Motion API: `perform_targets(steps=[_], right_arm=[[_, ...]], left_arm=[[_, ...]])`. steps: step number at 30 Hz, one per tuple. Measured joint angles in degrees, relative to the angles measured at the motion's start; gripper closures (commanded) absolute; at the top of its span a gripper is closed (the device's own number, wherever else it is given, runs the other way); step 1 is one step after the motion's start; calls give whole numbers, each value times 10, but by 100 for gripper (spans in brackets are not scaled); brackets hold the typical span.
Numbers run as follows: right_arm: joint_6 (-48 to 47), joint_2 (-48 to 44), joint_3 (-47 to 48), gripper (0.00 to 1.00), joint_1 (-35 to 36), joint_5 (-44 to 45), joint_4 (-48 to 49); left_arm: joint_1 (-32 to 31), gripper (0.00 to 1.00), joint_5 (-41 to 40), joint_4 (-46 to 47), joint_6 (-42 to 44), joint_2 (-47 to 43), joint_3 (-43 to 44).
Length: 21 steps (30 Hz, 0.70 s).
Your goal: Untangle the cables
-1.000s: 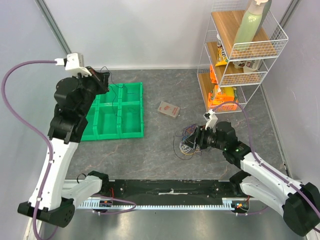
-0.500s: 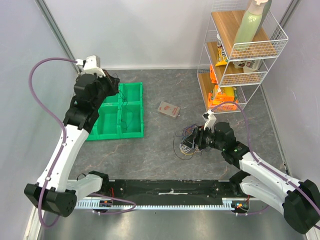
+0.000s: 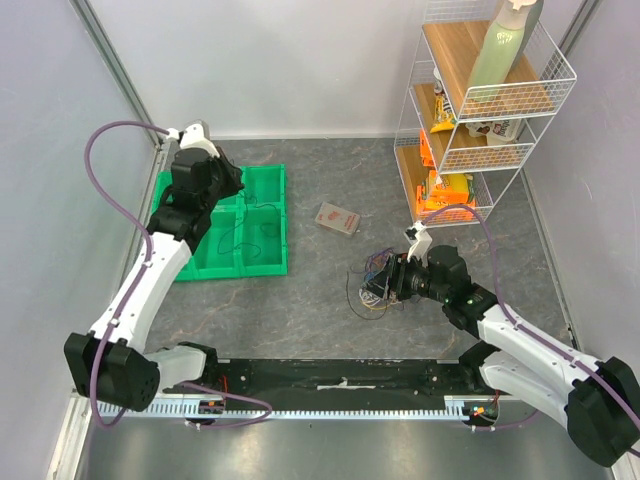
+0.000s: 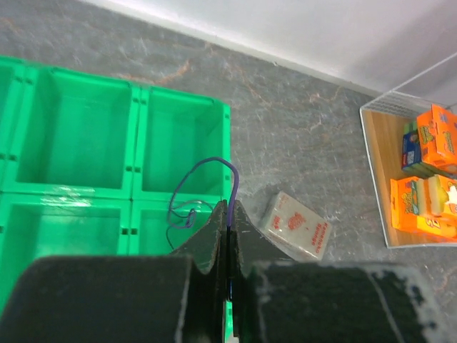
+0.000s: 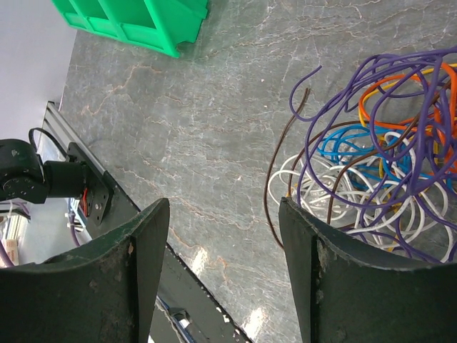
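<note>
Over the green tray, left gripper [image 4: 228, 209]: fully closed, fingers pressed together, pinching one thin purple cable [image 4: 203, 170] that loops out from between the tips.
Purple cable: held well apart from the other cables; its loop shows against the compartments of the green tray [image 4: 136, 153], but which compartment it hangs over cannot be told.
Right gripper [image 5: 223, 211]: jaws wide apart, holding nothing, low over the table just beside the bunch of cables [image 5: 378, 179].
Bunch of cables: a tangled heap of purple, white, blue, orange, yellow and brown loops on the table, right of centre; whether a finger touches it cannot be told.
Table [image 3: 300, 300]: grey, stone-patterned top, with a black rail along the near edge.
Packet [image 3: 338, 218]: small and pale with red print, lying flat between tray and heap.
Room: plain pale walls; a white wire shelf [image 3: 480, 110] at the far right holds a spray bottle [image 3: 505, 45] on top and orange packets [image 3: 445, 190] lower down.
</note>
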Motion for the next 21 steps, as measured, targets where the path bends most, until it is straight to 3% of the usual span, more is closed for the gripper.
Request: perform_targets(steps=[9, 14, 21], right_arm=[[1, 3, 0, 30, 3, 0, 8], [2, 3, -3, 30, 5, 0, 8], [4, 4, -4, 30, 7, 3, 8]], left_arm=[[0, 98, 73, 40, -93, 50, -105], [0, 98, 82, 52, -151, 107, -128], [0, 98, 52, 58, -170, 174, -127]])
